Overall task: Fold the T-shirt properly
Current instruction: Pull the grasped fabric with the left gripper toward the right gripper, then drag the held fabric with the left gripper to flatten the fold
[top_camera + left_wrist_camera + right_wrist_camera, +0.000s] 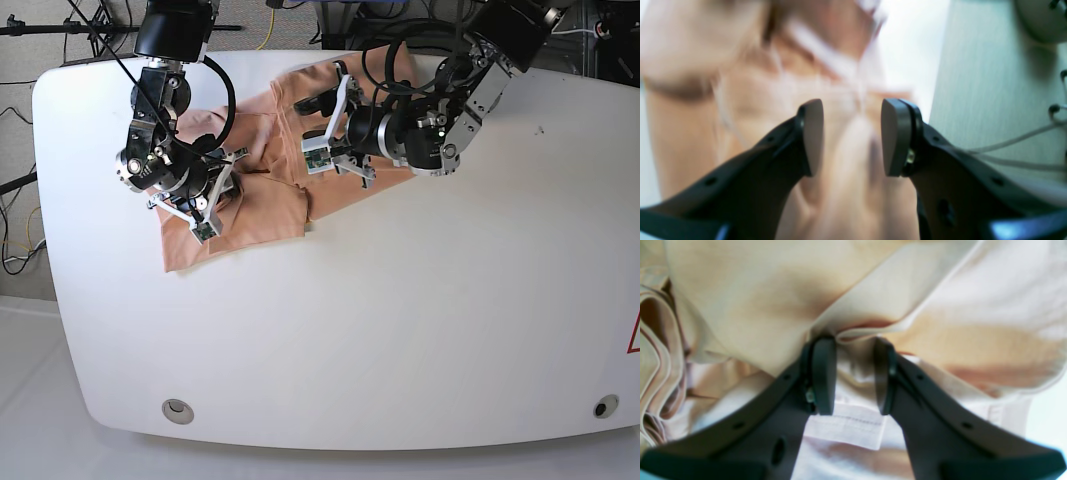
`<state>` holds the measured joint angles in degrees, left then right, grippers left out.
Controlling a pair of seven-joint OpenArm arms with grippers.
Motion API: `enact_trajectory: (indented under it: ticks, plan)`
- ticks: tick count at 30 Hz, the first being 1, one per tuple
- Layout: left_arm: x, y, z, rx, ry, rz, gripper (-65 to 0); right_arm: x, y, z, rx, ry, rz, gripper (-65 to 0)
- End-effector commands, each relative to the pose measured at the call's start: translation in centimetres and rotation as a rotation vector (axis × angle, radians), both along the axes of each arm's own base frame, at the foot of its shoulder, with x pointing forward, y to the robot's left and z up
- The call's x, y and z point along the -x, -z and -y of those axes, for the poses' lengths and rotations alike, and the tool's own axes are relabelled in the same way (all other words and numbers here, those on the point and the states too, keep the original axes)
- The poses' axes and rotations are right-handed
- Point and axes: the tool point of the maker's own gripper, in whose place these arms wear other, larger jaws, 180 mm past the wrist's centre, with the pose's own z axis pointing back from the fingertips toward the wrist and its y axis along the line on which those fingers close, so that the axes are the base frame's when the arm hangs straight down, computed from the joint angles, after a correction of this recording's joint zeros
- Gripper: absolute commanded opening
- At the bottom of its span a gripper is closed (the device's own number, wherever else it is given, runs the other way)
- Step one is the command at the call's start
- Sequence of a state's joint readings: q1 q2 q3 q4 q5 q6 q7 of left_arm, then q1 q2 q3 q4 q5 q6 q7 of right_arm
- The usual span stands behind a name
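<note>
The T-shirt [250, 190] lies bunched and creased at the table's [400, 330] far left part, its cloth reaching from near the left edge toward the middle of the far edge; it is salmon-pink, and I can read no print, label or writing on it in any view; the only mark on the table is a bit of red at the right edge, too cut off to read. My right gripper [851, 380] sits low on the shirt near the left edge; its pads [823, 376] stand part way apart with a folded hem of cloth lying between them, and layers of fabric crowd above and beside them; whether the pads press that cloth I cannot tell. My left gripper [851, 136] is over the shirt's part nearer the far edge; its fingers [813, 136] stand clearly apart with nothing between them, the pink cloth blurred beyond. The table is white, smooth and round-cornered, bare along its near and right sides, with a small round fitting [177, 408] at the near left corner and another [600, 406] at the near right corner; black cables [90, 20] trail on the floor behind the far edge; pale floor shows along the near side.
</note>
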<state>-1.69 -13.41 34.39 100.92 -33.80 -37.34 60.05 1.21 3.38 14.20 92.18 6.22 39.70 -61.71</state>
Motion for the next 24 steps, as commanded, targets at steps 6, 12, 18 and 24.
enact_trajectory:
  ticks: [6, 12, 18, 24]
  plan:
    - [0.6, 0.8, -2.3, -0.011, -0.055, -0.034, -40.3, -0.9, -0.9, 0.1, 0.0, -0.006, 0.036, -46.0]
    - [2.0, 1.8, -2.9, -0.032, -0.057, -0.071, -65.0, -0.9, -0.9, 0.1, 0.0, -0.006, 0.036, -46.0]
    - [2.1, 2.9, -3.5, -0.056, -0.07, -0.102, -65.0, -0.9, -0.9, 0.0, -0.001, -0.006, 0.036, -46.0]
    - [2.4, 5.5, -4.8, -0.107, -0.101, -0.178, -65.0, -0.9, -0.9, 0.0, -0.001, -0.006, 0.036, -46.1]
